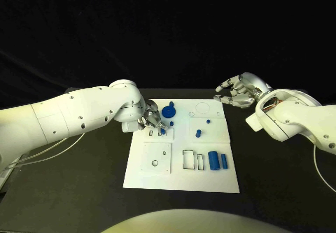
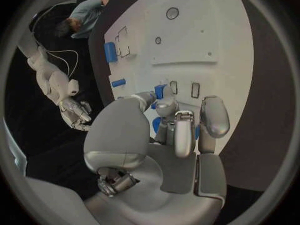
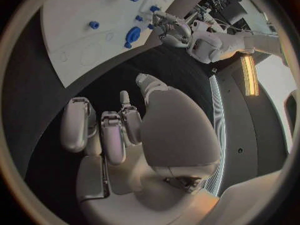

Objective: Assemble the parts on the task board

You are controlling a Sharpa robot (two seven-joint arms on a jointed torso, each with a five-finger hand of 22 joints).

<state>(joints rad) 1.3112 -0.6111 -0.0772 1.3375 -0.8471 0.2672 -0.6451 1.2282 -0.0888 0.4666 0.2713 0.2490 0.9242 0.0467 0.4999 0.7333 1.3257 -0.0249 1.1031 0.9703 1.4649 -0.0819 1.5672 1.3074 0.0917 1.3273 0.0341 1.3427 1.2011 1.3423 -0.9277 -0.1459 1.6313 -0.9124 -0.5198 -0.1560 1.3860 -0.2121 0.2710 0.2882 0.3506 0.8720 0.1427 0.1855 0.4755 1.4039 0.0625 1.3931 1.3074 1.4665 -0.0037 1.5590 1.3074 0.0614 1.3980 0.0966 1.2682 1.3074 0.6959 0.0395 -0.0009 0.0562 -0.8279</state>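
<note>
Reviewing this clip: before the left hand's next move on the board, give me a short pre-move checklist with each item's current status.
1. Left hand is over the task board: ok, at its left edge.
2. Left hand holds a blue part: cannot tell; fingers are closed around blue pieces, the grip is hidden.
3. Right hand is clear of the board: ok, it hovers off the far right corner, holding nothing.
4. Two blue cylinders are lying undisturbed: ok.
5. Blue gear is seated: cannot tell.

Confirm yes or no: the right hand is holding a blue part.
No, the right hand hovers with nothing in it beyond the board's far right corner.
</note>
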